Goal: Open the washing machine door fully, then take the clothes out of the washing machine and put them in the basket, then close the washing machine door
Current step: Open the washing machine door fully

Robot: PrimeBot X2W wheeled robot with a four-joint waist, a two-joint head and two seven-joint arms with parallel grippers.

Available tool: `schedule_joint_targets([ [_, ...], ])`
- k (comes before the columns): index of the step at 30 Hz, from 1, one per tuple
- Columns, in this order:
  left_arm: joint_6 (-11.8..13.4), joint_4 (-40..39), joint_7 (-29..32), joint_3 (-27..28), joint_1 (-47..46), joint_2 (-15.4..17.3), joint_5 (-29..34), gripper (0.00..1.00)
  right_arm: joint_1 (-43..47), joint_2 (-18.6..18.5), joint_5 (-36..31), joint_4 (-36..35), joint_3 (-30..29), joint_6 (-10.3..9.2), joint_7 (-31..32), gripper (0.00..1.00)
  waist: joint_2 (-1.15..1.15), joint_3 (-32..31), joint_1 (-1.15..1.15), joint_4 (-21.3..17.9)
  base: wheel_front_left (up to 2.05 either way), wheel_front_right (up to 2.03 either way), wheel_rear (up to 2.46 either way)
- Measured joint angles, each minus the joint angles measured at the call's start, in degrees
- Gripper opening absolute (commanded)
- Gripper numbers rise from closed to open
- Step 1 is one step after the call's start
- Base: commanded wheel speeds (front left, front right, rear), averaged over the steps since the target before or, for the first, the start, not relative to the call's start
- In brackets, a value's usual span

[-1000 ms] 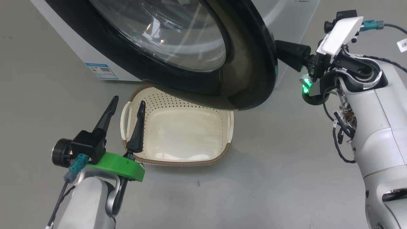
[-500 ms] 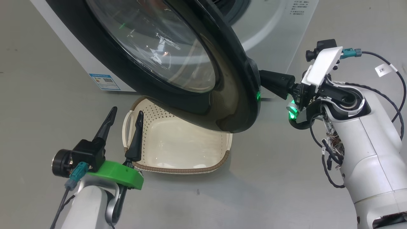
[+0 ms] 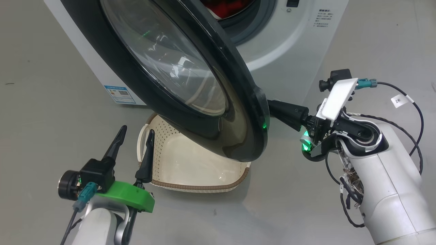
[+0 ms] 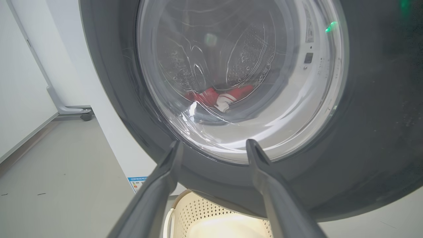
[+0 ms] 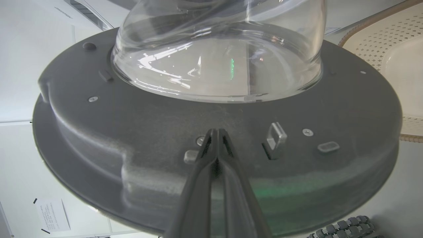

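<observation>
The washing machine (image 3: 293, 47) is white, and its door (image 3: 245, 136), black-rimmed with a bulging glass window, stands partly swung out over the basket (image 3: 204, 186). Red clothes (image 3: 227, 6) lie in the drum and show through the glass in the left wrist view as clothes (image 4: 224, 97). My right gripper (image 3: 273, 105) is shut, and the right wrist view shows the gripper (image 5: 216, 133) with its tips pressed against the grey inner face of the door (image 5: 99, 132), beside the latch hook (image 5: 276, 140). My left gripper (image 3: 137, 130) is open and holds nothing, hovering at the basket's left handle.
The cream basket sits on the grey floor directly under the door's lower edge. A blue label (image 3: 120, 94) marks the machine's lower corner. A wheeled stand leg (image 4: 71, 110) stands by the wall left of the machine. Cables hang off my right arm (image 3: 405, 102).
The door has swung further open toward the left, with my shut right gripper following against its inner face. The head camera has shifted, bringing the drum opening into sight. My left gripper has moved slightly.
</observation>
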Motion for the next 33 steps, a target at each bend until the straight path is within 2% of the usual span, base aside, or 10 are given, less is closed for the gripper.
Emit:
schedule_joint_targets([
  [11, 0.6, 0.0, 0.0, -0.6, 0.6, 0.0, -0.5, 1.0, 5.3, 0.0, 0.4, -5.1, 2.3, 0.01, -2.6, 0.0, 0.0, -1.2, 0.0, 2.2, 0.0, 0.0, 0.0],
  [33, 1.6, 0.4, 0.0, -1.7, 3.0, 0.1, -1.2, 1.0, 14.1, 0.2, 2.4, -12.5, 11.8, 0.03, -9.0, 0.0, 0.0, -4.1, 0.0, 8.7, 0.0, 0.0, 0.0],
])
